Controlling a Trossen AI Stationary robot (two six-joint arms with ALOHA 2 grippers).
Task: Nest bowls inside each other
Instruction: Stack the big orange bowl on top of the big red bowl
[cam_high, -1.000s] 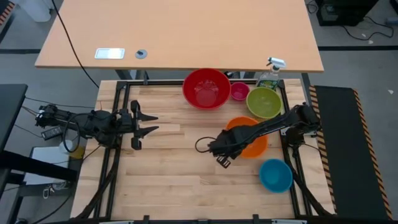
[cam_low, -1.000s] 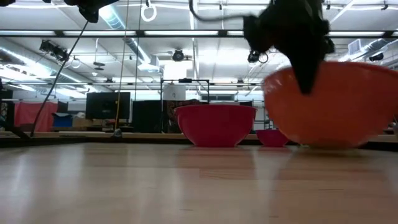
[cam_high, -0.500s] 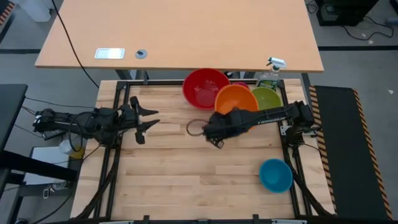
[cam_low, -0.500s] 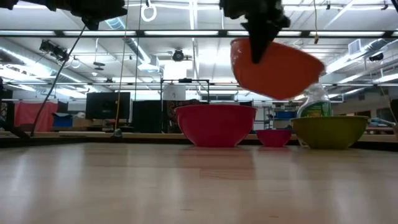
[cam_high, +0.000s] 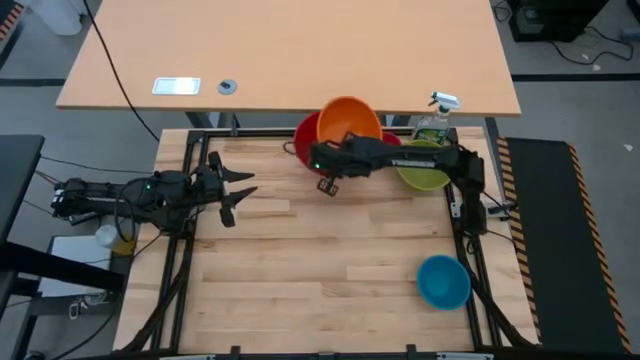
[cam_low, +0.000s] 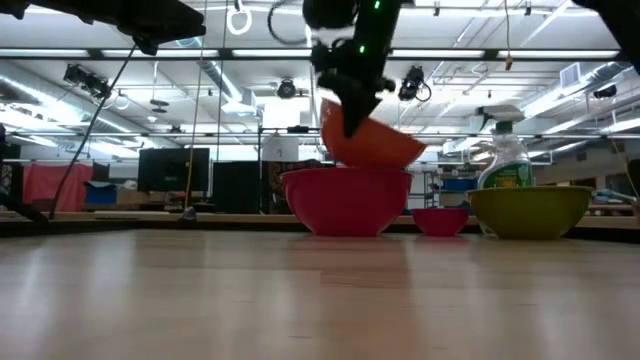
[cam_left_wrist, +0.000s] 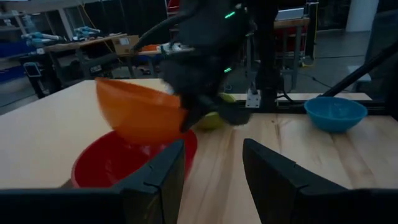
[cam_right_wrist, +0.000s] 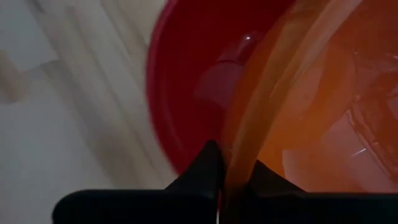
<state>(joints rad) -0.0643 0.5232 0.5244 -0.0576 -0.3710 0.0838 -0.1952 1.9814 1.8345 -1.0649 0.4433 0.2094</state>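
Note:
The orange bowl (cam_high: 350, 120) hangs tilted over the red bowl (cam_high: 303, 138) at the table's far edge, with my right gripper (cam_right_wrist: 233, 180) shut on it; the low view shows it just above the red bowl's rim (cam_low: 345, 175). The lime green bowl (cam_high: 428, 170) stands to the right, partly under my right arm, and the small pink bowl (cam_low: 440, 220) stands between red and green. The blue bowl (cam_high: 443, 281) rests at the near right. My left gripper (cam_high: 240, 190) hovers open at the table's left, pointing level toward the bowls. My right gripper pinches the orange bowl's rim (cam_right_wrist: 239, 155), one finger inside the bowl and one outside, on the near-left side of the rim (cam_high: 333, 150). The fingers slant down from the table's right. The bowl is lifted clear of the table and tilted.
A green spray bottle (cam_high: 437, 115) with a white trigger stands at the far right behind the green bowl. A black frame (cam_high: 190, 140) runs along the table's edges. The bare wooden top (cam_high: 320, 260) lies open in the middle and near side.
My right gripper has carried the orange bowl from the table's right middle up and toward the far edge and the left, turning as it went. The bowl, which sat on the table a second ago, is now lifted clear, tilted, over the red bowl.

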